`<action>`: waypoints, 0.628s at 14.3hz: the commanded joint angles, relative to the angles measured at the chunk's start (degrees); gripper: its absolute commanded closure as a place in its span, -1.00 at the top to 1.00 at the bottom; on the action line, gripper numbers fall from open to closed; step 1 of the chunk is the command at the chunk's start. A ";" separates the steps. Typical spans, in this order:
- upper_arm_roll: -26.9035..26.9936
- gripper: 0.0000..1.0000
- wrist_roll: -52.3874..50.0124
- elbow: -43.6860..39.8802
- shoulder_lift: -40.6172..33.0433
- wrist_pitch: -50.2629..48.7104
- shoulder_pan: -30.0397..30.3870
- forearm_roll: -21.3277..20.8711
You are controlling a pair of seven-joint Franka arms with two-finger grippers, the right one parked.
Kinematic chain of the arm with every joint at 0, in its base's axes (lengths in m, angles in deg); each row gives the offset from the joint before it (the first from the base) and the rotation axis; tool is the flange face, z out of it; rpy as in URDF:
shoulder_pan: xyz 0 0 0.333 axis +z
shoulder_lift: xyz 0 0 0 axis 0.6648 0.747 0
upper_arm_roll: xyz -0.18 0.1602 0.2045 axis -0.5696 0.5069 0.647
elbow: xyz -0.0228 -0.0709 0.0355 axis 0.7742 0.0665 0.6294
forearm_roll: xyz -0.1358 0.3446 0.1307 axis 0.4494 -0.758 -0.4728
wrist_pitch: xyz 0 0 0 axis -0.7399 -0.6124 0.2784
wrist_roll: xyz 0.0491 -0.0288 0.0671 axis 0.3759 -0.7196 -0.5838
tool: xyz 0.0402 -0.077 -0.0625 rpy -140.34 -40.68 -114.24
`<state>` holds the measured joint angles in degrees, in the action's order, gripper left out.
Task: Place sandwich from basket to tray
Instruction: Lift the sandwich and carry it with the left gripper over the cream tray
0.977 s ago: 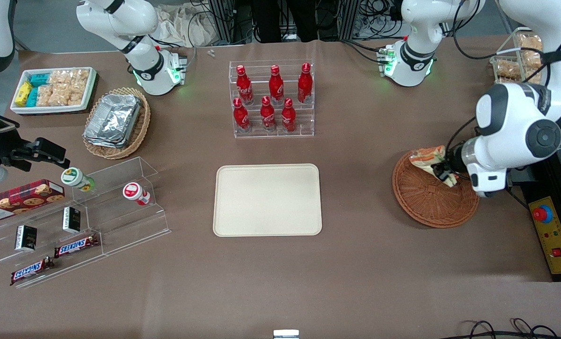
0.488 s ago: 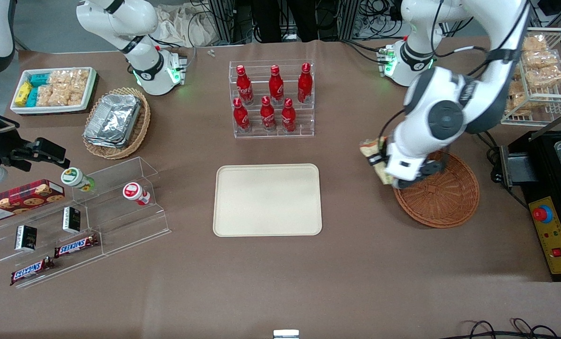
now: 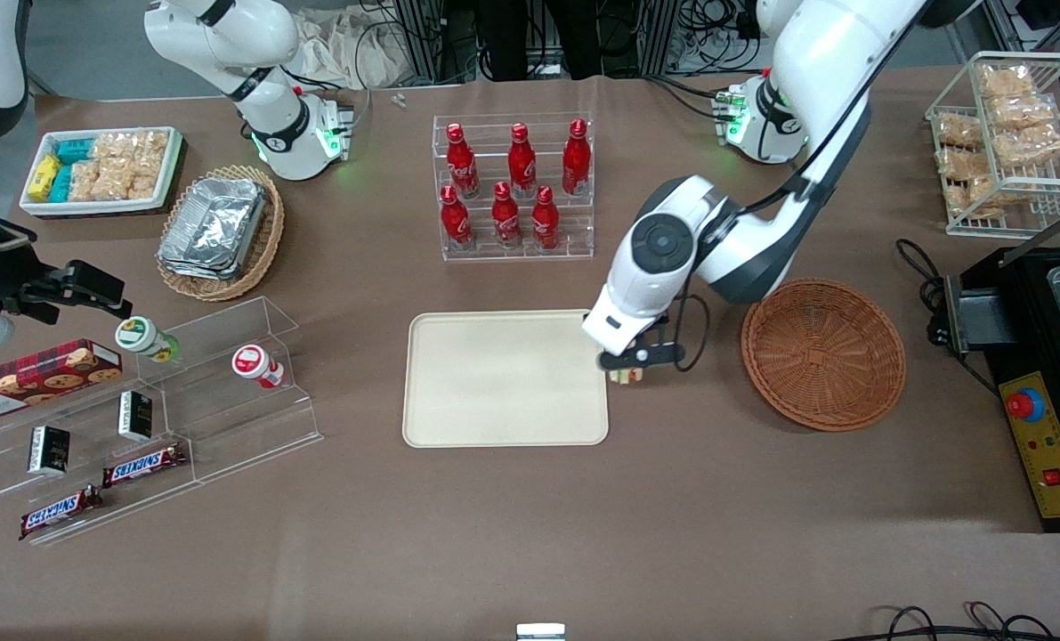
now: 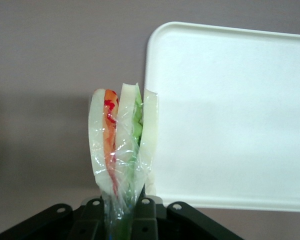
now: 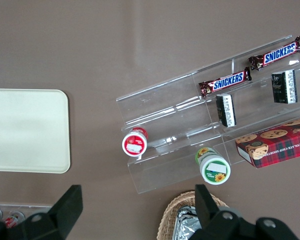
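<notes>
My left gripper (image 3: 626,367) hangs above the edge of the cream-beige tray (image 3: 503,378) that faces the reddish-brown wicker basket (image 3: 823,353). It is shut on the sandwich (image 3: 623,376), of which only a small bit shows below the hand in the front view. In the left wrist view the wrapped sandwich (image 4: 121,145), with white bread and orange, red and green layers, sticks out from between the closed fingers (image 4: 144,220) of the gripper (image 4: 121,220), over the tray's rim (image 4: 151,100). The basket holds nothing.
A clear rack of red bottles (image 3: 512,187) stands farther from the camera than the tray. A clear tiered shelf (image 3: 182,401) with snacks lies toward the parked arm's end. A wire rack of packets (image 3: 1010,133) and a black box (image 3: 1055,356) lie toward the working arm's end.
The left arm has carried the sandwich out of the basket and across the table to the tray's edge facing the basket. The basket is left with nothing in it.
</notes>
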<state>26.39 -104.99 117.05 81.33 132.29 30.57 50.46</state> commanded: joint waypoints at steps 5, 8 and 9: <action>0.24 -1.00 2.64 -12.09 13.43 1.50 -4.80 -4.65; 0.68 0.77 2.99 -13.33 15.64 3.18 -6.39 -5.96; 0.68 1.00 3.16 -13.25 15.73 3.18 -6.31 -8.23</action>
<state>26.48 -102.31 106.16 95.62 135.32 25.22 45.26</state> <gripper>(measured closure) 0.780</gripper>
